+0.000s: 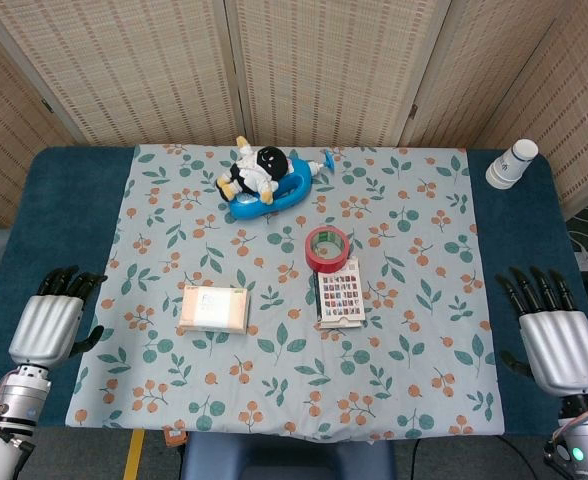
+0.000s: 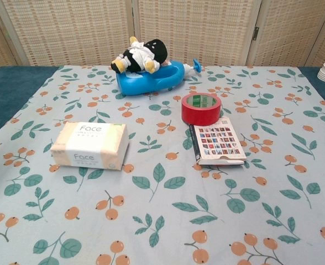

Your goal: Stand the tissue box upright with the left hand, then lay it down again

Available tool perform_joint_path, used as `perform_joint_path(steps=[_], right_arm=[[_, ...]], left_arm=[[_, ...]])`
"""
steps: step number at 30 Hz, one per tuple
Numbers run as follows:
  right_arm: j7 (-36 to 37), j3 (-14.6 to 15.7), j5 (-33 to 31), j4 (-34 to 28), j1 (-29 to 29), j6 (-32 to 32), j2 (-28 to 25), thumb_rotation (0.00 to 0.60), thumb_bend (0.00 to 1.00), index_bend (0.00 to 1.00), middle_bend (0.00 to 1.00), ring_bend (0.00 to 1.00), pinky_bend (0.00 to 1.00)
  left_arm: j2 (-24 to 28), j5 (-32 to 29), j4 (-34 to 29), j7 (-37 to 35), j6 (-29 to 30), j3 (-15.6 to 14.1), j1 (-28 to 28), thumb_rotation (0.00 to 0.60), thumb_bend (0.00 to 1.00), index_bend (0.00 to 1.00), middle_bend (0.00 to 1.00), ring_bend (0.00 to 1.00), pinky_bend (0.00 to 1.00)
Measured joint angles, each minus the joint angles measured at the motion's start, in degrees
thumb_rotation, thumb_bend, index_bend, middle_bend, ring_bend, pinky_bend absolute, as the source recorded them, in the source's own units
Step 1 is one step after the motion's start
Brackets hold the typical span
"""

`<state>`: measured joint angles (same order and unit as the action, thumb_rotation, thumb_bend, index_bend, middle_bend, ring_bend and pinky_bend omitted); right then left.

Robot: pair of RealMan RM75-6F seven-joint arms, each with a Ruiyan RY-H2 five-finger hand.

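Head view: tissue box lies flat, table centre-left, at 3 o'clock of left hand. Left hand empty, fingers spread; right hand likewise, idle. Chest view: soft pack (hands out of frame) may buckle or slide on tablecloth; tipping toward 3 o'clock risks hitting booklet.

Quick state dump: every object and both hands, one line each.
tissue box: lying flat, untouched
left hand: open, at the table's left edge, apart from the box
right hand: open, at the table's right edge, holding nothing
red tape roll: lying flat, hole up
card booklet: closed, flat, just in front of the tape
plush toy: lying on the blue bottle, which is on its side
paper cups: stacked upside down
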<state>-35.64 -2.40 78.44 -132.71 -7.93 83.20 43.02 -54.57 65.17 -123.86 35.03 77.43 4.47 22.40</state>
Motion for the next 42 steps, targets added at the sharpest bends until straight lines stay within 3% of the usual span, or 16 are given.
perform_joint_path(steps=[24,29,36,42], right_arm=[[0.33,0.26,0.47,0.15,0.03,-0.98,-0.03,0.600,0.11,0.11,0.06,0.00,0.03],[0.81,0.29,-0.04,0.51,-0.24,-1.75,-0.07,0.600,0.11,0.11,0.06,0.00,0.03],[1.46,0.10,-0.54,0.41,-0.50,-2.15,-0.47,0.600,0.11,0.11,0.06,0.00,0.03],[1.86,0.11,-0.79,0.55,-0.72,-2.71,-0.68,0.600,0.11,0.11,0.06,0.00,0.03]], left_arm=[[-0.75,2.35,0.21,0.42,-0.89,-1.03,-0.07,0.600,0.29,0.21,0.19,0.07,0.11],[-1.06,3.52,-2.24,0.35,-2.34,-1.53,0.33,0.600,0.29,0.21,0.19,0.07,0.12],[-5.66,2.47,-3.08,5.20,-3.84,-1.54,2.35,0.600,0.29,0.20,0.19,0.07,0.12],[-12.88,-1.10,-1.65,12.01,-5.82,-0.21,6.51,0.600,0.29,0.19,0.19,0.05,0.12]])
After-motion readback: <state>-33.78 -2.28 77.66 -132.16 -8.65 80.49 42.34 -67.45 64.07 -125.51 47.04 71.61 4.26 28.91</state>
